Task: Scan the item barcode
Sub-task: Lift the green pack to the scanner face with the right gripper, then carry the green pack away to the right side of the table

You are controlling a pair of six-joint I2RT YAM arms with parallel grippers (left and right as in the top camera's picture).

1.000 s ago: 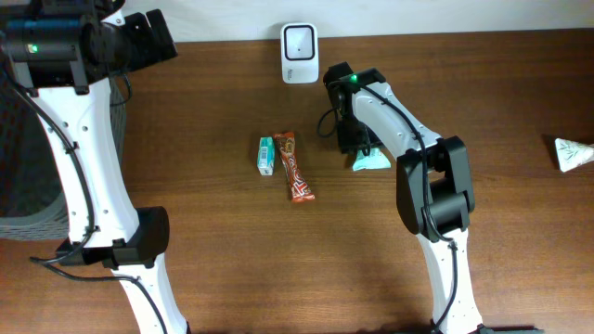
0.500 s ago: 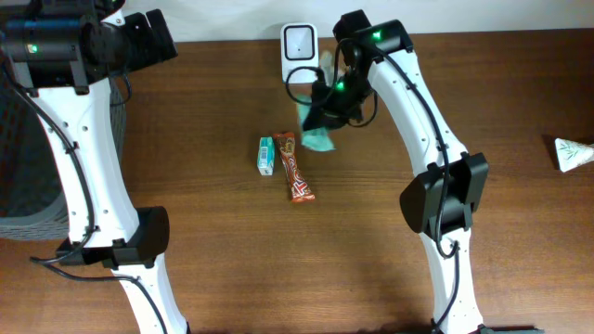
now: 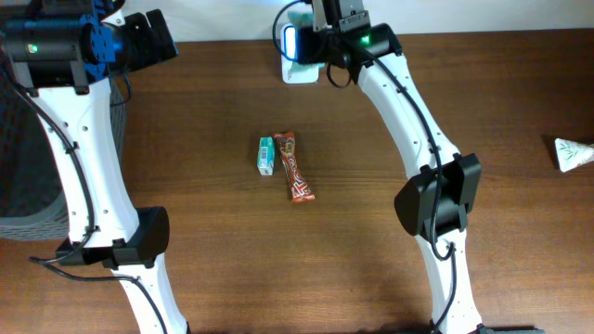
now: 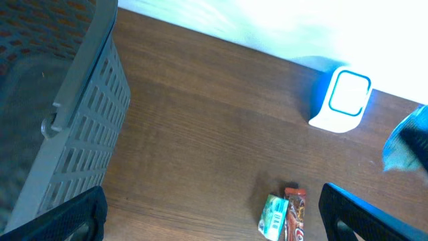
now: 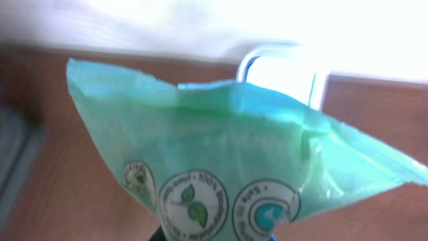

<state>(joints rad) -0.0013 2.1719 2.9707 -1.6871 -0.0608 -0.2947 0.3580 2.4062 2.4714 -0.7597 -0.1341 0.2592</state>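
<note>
grey basket [image 4: 73, 134] far left; left gripper [image 4: 212, 201] near it, fingers wide apart and bare. green box [image 3: 266, 155] and brown bar [image 3: 295, 167] lie side by side mid-table. right gripper [image 3: 327, 28], clamped on the green packet [image 5: 221, 161], holds it close to the white scanner [image 4: 342, 100]

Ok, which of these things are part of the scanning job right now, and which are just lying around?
In the job:
- green packet, held up in front of the scanner
- scanner

Lying about for now:
- small green box
- candy bar
- white packet at the table's right edge
- grey basket on the left
</note>
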